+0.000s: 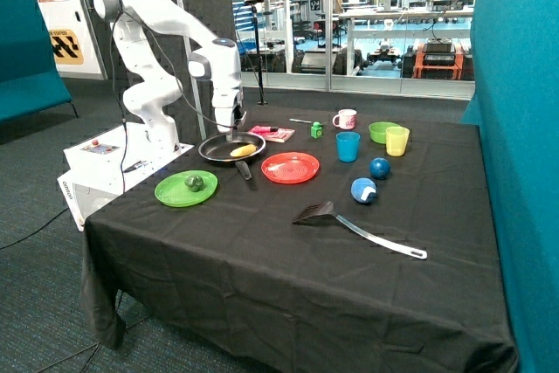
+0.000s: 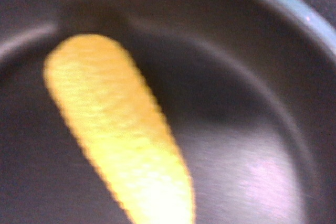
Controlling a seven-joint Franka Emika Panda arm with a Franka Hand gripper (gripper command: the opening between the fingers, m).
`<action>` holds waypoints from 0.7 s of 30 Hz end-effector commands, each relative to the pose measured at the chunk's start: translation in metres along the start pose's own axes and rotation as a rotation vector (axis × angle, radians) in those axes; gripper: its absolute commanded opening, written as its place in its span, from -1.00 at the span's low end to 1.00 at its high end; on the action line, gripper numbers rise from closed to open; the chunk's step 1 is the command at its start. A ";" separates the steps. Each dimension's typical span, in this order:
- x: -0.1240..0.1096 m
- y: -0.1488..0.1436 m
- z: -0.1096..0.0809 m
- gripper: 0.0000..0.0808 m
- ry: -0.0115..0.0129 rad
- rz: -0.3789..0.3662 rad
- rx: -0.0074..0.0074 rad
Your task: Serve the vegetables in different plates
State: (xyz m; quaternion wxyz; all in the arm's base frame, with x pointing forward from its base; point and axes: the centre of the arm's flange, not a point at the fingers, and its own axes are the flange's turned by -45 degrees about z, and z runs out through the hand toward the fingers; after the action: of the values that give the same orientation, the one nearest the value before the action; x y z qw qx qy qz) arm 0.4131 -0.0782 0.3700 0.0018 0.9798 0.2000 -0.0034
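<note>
The pale yellow oblong vegetable point(image 1: 243, 151) lies in the black frying pan point(image 1: 217, 148). In the wrist view it point(image 2: 121, 135) fills much of the frame, lying on the pan's dark floor point(image 2: 247, 129). My gripper point(image 1: 232, 134) hangs just over the pan's far side, close above this vegetable. The dark green roundish vegetable point(image 1: 194, 183) sits on the bright green plate point(image 1: 175, 193), near the table's edge by the robot base. The red-orange plate point(image 1: 291, 168) lies beside the pan with nothing on it.
A pink packet point(image 1: 271, 133), small green cube point(image 1: 316, 130), mug point(image 1: 346, 119), blue cup point(image 1: 348, 146), green bowl point(image 1: 381, 131) and yellow cup point(image 1: 397, 141) stand behind the plates. Two blue balls point(image 1: 379, 168) point(image 1: 363, 190) and a black spatula point(image 1: 323, 213) lie nearer the front.
</note>
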 end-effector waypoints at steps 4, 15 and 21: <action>0.010 -0.048 0.011 0.49 0.0076 -0.126 0.0016; 0.003 -0.050 0.033 0.40 0.0076 -0.109 0.0016; 0.002 -0.049 0.045 0.38 0.0075 -0.098 0.0017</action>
State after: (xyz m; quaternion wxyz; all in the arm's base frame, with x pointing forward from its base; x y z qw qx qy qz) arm 0.3970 -0.0368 0.3425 0.0006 0.9685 0.2489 0.0008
